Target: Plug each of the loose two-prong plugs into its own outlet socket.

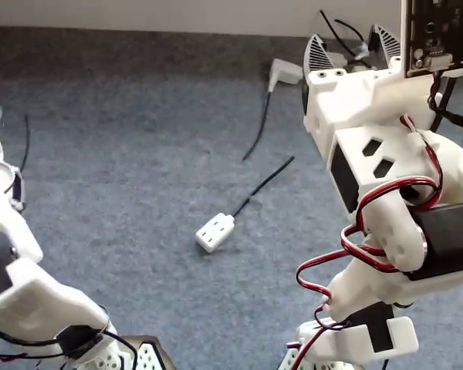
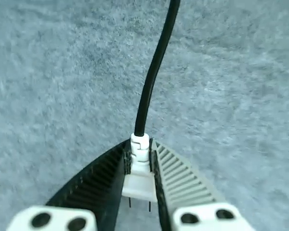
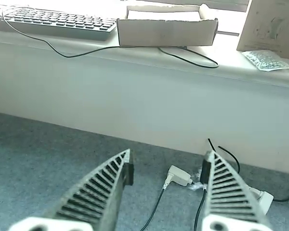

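While the left claw (image 2: 140, 147) pinches a white plug (image 2: 139, 185) by its hard body, the right claw (image 3: 168, 155) hangs spread and empty
Light rigid plastic, thin prongs that may bend, a springy black cord (image 2: 154, 72); the socket block (image 1: 215, 232) lies loose on the fuzzy grey carpet (image 1: 123, 154) and would likely slide when pushed

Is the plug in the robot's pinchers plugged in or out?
Out. The white plug sits clamped in the left gripper, both metal prongs bare above the grey carpet.
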Tool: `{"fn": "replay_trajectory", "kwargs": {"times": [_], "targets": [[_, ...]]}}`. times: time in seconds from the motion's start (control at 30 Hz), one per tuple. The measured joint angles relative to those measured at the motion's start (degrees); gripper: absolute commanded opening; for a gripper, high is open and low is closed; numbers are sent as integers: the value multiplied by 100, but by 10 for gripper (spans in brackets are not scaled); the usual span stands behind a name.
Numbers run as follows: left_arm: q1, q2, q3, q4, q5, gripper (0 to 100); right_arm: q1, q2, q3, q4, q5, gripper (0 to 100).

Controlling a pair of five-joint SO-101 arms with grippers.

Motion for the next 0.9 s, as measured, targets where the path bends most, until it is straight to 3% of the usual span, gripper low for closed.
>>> {"fn": "replay_trajectory", "kwargs": {"times": [0.1, 0.2, 0.57, 0.9], "targets": [[-334, 853, -281, -255, -738, 72, -70, 0, 0, 0, 0, 230], [-571, 1538, -1011, 26, -1143, 143, -316, 0, 0, 0, 0, 230], [-818, 2365, -3798, 3103, -1802, 160, -484, 0, 0, 9, 0, 230], [-809, 2382, -3754, 3200, -1802, 158, -695, 0, 0, 18, 0, 230]]}}
